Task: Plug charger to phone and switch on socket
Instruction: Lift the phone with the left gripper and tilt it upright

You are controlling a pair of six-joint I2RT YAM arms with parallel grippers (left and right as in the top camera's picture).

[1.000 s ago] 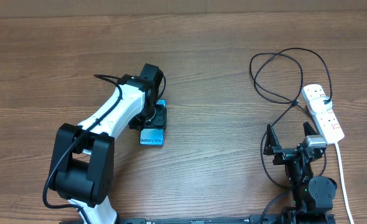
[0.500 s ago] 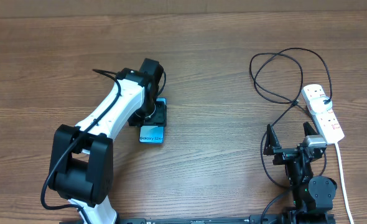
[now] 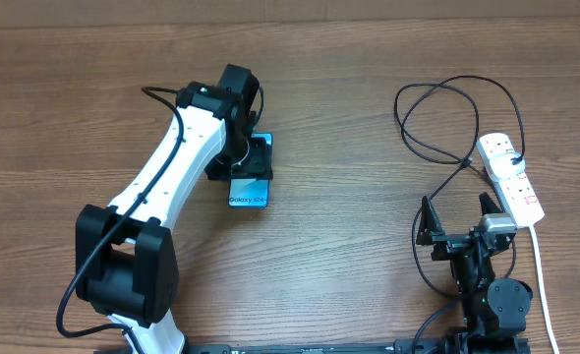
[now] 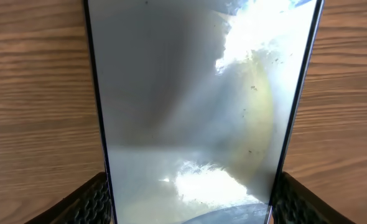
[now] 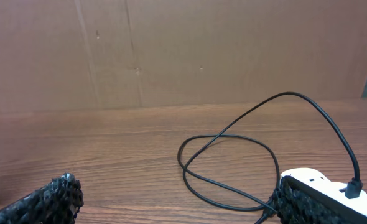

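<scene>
One phone (image 3: 249,190) is gripped above the left half of the wooden table (image 3: 349,256), its light blue screen up and its "Galaxy S24+" end toward the robot's base; the left gripper (image 3: 246,162) is clamped across its width, one jaw against each long black edge, as the left wrist view shows, where the screen fills the frame and the wood shows on both sides; the phone is lifted off the wood. Compared with a second ago, phone and gripper together have shifted away from the base and a little toward the table's middle, and the phone now sits squarer to the table edge than before; the left arm (image 3: 177,167) reaches out farther and straighter.

Beyond that, nothing on the right side has changed; the charger (image 5: 289,94) lies in the same loose black loops on the far right of the table, its white plug sitting in the white socket (image 3: 511,177), while its connector tip cannot be made out where the cable runs under the right arm. The socket lies just beyond the right gripper (image 3: 457,221), its thick white cord (image 3: 539,265) trailing back toward the base; the right gripper stands with its jaws spread wide and holds nothing, in the same place as before.
</scene>
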